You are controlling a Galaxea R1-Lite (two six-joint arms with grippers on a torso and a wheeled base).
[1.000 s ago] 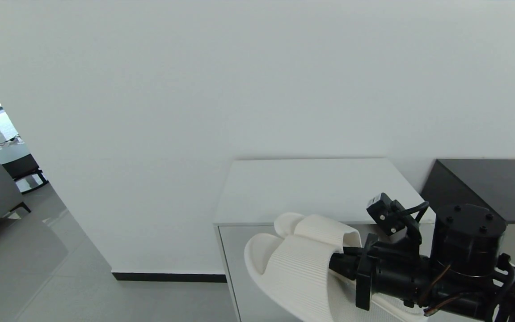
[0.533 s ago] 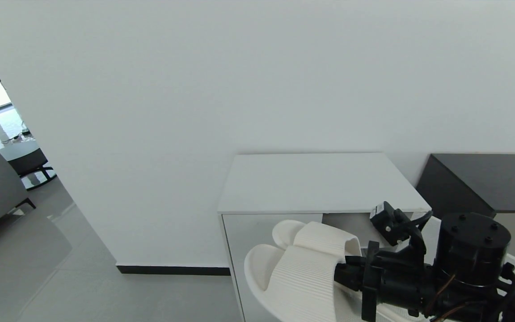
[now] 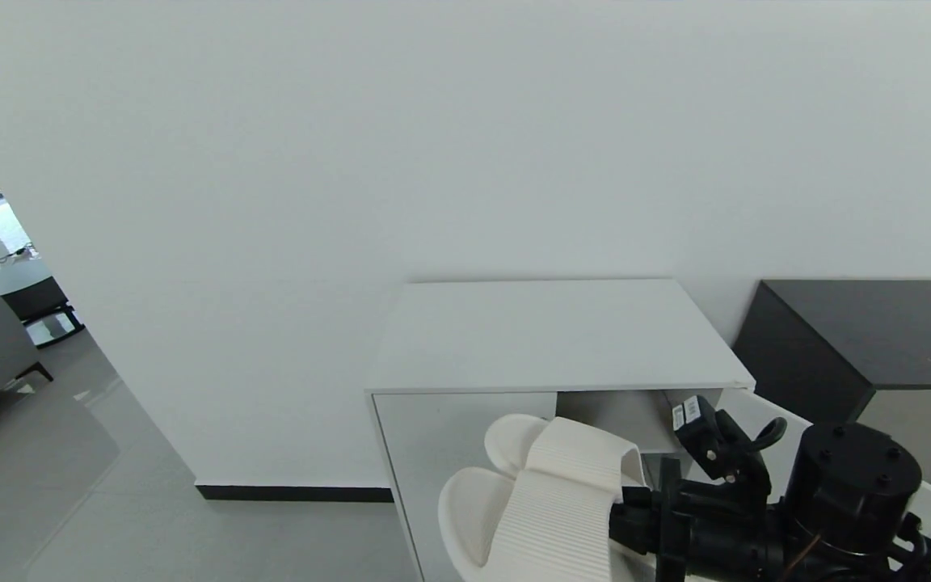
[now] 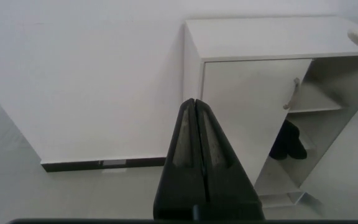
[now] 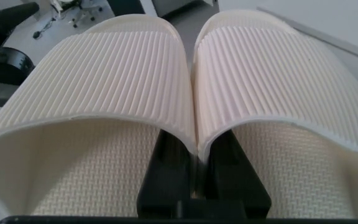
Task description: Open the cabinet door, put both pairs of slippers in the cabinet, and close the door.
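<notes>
Cabinet (image 3: pixel 546 331), white, boxy, flat-topped, stands vs. wall. Its rt door (image 3: pixel 756 404) is swung open and its plain white left door (image 3: pixel 457 436) is closed. Right gripper (image 5: pixel 197 165) is clamped on inner strap edges of cream ribbed slipper pair (image 3: pixel 546 493), held in front of cabinet's open half, just below top edge. Dark pair (image 4: pixel 288 142) sits on a shelf inside. Left gripper (image 4: pixel 196 134) is pressed closed, empty, off cabinet's left front over bare grey floor (image 3: pixel 110 501). Black cabinet (image 3: pixel 861 331) is just beside, on the rt.
</notes>
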